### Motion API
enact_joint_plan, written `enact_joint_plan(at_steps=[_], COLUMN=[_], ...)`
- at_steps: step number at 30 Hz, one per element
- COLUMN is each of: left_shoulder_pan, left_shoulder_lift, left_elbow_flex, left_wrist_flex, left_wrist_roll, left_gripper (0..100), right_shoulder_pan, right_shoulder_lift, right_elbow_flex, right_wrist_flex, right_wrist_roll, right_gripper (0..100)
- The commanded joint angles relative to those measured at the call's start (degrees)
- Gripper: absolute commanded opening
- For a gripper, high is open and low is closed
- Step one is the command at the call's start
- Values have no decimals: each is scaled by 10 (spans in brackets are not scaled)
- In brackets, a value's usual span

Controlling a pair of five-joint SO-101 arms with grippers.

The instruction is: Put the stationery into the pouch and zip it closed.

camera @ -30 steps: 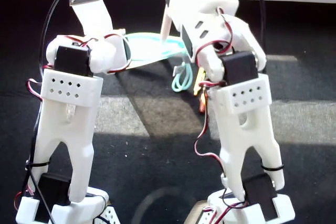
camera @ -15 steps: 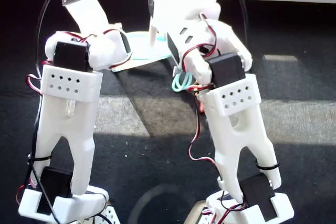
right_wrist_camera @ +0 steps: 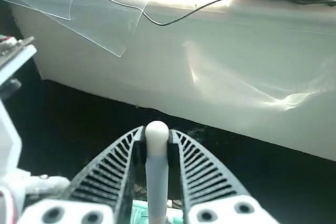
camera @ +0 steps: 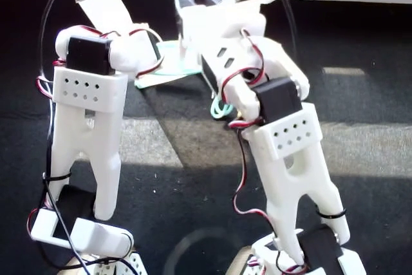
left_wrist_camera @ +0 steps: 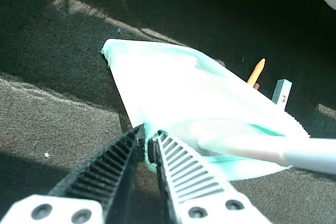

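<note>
The pouch, a pale mint mesh bag, lies flat on the dark mat. The left gripper meets it at one edge, its ribbed black jaws pressed together on a small fold of the mesh, so that this edge is pinched between them. The right gripper is above the pouch, jaws clamped on a white pen whose rounded end stands up just past the fingertips. In the left wrist view the pen's other end crosses the pouch close to the pinched edge; whether it has gone inside the mesh or only lies over it cannot be told. Just beyond the pouch's far edge, on the side away from the left gripper, an orange pen shows its pointed tip, and a small grey block stands upright just beside it, both near the pouch but apart from it. In the high view a pair of teal looped handles, like those of scissors, lies on the mat beside the pouch, partly hidden behind the right arm.
</note>
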Motion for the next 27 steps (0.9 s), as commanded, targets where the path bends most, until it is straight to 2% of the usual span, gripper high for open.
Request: enact_joint_plan(at_steps=[1,15,17,21,27], left_shoulder_pan=[7,-18,-22,-23,-23], left_shoulder_lift=[-7,0,0,0,0], left_elbow_flex=[-50,-58,-58,-57,-44], left_wrist_flex=[3,-2,-2,0,-2], left_wrist_roll=[6,4,4,-8,-32], left_gripper=[9,9,9,9,9], right_shoulder_pan=[-18,-3,-1,-2,0], right_shoulder_lift=[-40,-47,-47,-58,-95], right_elbow_flex=[13,147,145,106,15], right_wrist_flex=[2,1,6,63,129], right_wrist_roll=[34,40,40,36,36], right_gripper=[5,15,77,270,216])
